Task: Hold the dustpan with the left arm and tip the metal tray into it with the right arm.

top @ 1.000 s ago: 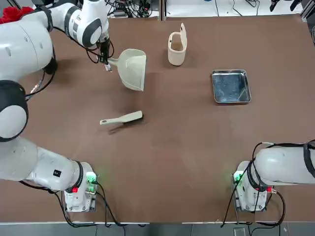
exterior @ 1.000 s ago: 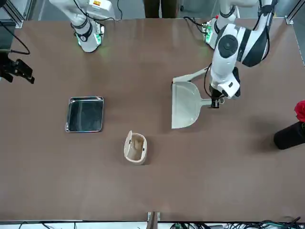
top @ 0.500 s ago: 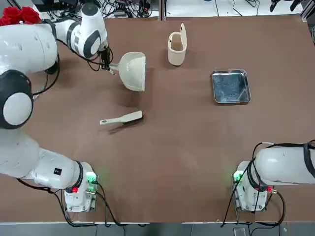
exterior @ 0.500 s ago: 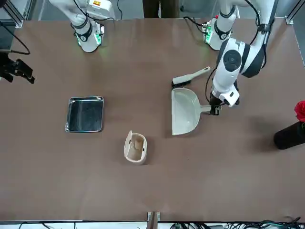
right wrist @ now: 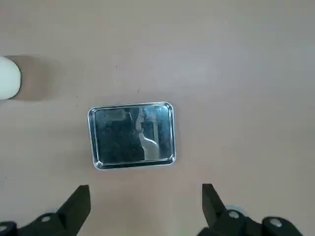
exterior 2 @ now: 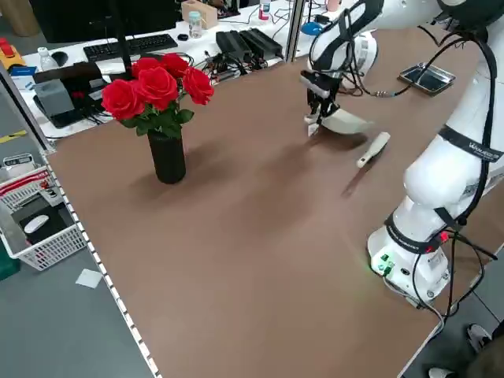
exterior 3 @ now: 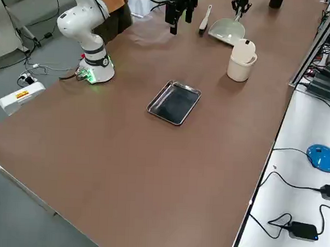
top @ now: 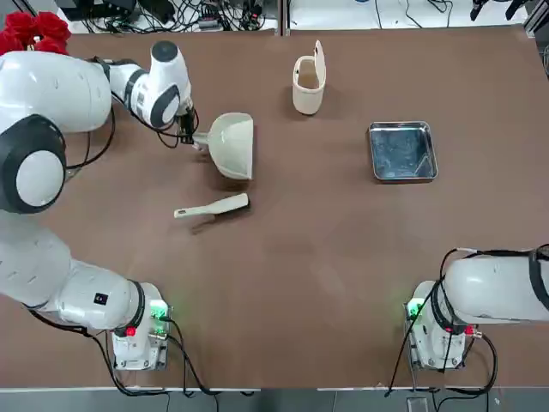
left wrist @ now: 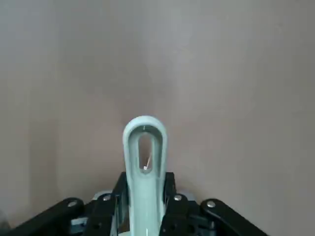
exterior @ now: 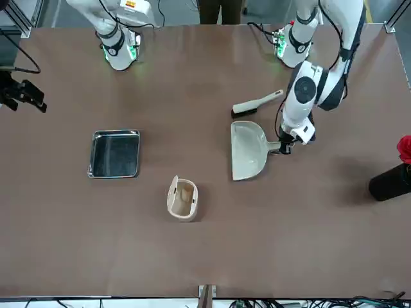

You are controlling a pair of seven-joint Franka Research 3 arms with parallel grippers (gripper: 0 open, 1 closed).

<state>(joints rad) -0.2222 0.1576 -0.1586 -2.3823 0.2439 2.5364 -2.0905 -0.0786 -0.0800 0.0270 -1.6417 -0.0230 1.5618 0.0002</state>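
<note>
While clamping dustpan (top: 230,144) handle, left hand (top: 186,135) low

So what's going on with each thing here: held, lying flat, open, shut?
dustpan: held by its looped handle, scoop pointing toward the tray's side.
left hand: shut on the dustpan handle.
right hand: open, holding nothing, hanging above the metal tray.
metal tray: flat on the table, untouched.
brush: lying on the table beside the dustpan.
bin: upright, flip lid standing open.
roses: upright in a dark vase.
</note>
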